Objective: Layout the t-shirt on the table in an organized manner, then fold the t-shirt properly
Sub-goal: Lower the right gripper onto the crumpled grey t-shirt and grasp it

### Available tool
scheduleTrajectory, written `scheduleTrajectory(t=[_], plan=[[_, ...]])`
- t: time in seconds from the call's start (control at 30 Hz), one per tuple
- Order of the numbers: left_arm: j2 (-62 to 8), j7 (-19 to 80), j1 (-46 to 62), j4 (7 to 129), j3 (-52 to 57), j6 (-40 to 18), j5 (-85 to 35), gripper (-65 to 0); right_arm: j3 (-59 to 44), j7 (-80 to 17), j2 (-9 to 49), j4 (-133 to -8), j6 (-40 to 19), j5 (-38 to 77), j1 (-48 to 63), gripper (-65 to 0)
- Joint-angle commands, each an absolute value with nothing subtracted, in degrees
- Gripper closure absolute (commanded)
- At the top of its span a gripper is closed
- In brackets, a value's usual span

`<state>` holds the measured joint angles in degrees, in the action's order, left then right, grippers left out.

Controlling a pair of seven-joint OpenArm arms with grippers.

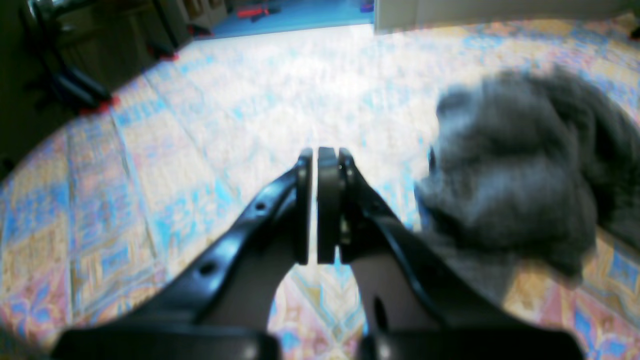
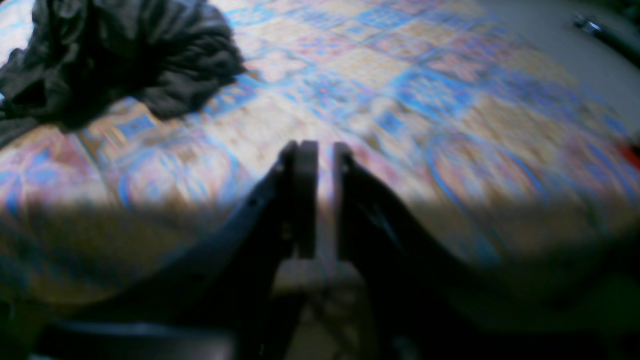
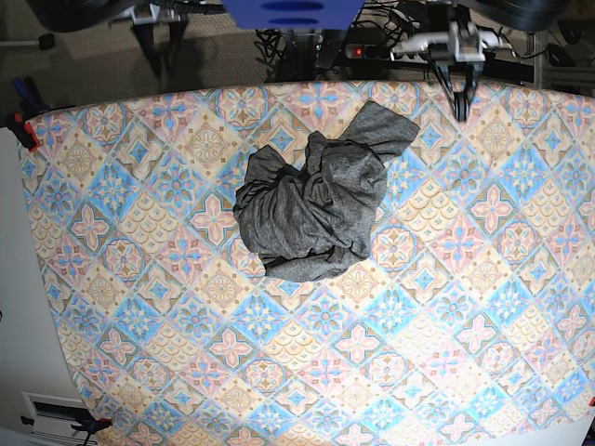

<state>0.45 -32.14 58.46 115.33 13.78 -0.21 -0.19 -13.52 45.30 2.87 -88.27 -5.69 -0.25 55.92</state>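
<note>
While you look down from the base view, the t-shirt (image 3: 311, 206) lies in a crumpled grey heap on the worktop (image 3: 483, 307), a little toward the far edge and near the middle from side to side, with one sleeve or corner stretched out toward the far right. Its cloth is bunched in deep folds, so you cannot make out the neck or hem. Your left gripper (image 3: 460, 102) hangs at the far edge on this view's right, its dark fingers pointing down over the patterned cloth, near the shirt's stretched corner but apart from it. Through the left wrist camera, the left gripper (image 1: 315, 205) shows its fingers (image 1: 327, 200) drawn almost together, only a thin slit between the pads, nothing held; the t-shirt (image 1: 520, 170) sits blurred just to their right. Through the right wrist camera, the right gripper (image 2: 320, 200) has its fingers (image 2: 305, 195) narrow too, with a slim gap and nothing between them; the t-shirt (image 2: 115, 55) lies well off at the upper left. Your right arm is seen at the upper left in the base view. Red clamps (image 3: 25, 133) grip the worktop's left edge.
</note>
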Motion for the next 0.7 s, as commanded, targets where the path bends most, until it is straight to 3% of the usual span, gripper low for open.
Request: scheduleTrajectory(t=[0.0, 0.13, 0.23, 0.47, 0.67], plan=[[0.6, -30.7, 59.6, 118.9, 13.8, -0.2, -0.5, -2.6, -12.9, 45.1, 3.1, -91.6, -6.0, 0.0, 57.5, -13.9], [-0.1, -23.0, 58.6, 121.3, 13.8, -0.4, -0.5, -2.7, -10.1, 32.7, 3.3, -102.6, -6.0, 0.0, 57.5, -23.1], [-1.5, -17.5, 58.2, 121.3, 13.8, -0.4, -0.6, -3.8, -8.3, 21.8, 3.4, -107.5, -6.0, 0.0, 57.5, -26.1], [-6.5, -8.3, 58.1, 121.2, 14.1, -0.4, -8.9, -16.4, -1.2, 3.2, 5.6, -108.8, -6.1, 0.0, 48.9, -26.3], [-11.9, -6.4, 58.5, 121.1, 14.2, -0.4, -13.8, -18.3, 7.1, -10.8, 5.8, -108.8, -6.1, 0.0, 39.6, -26.6]])
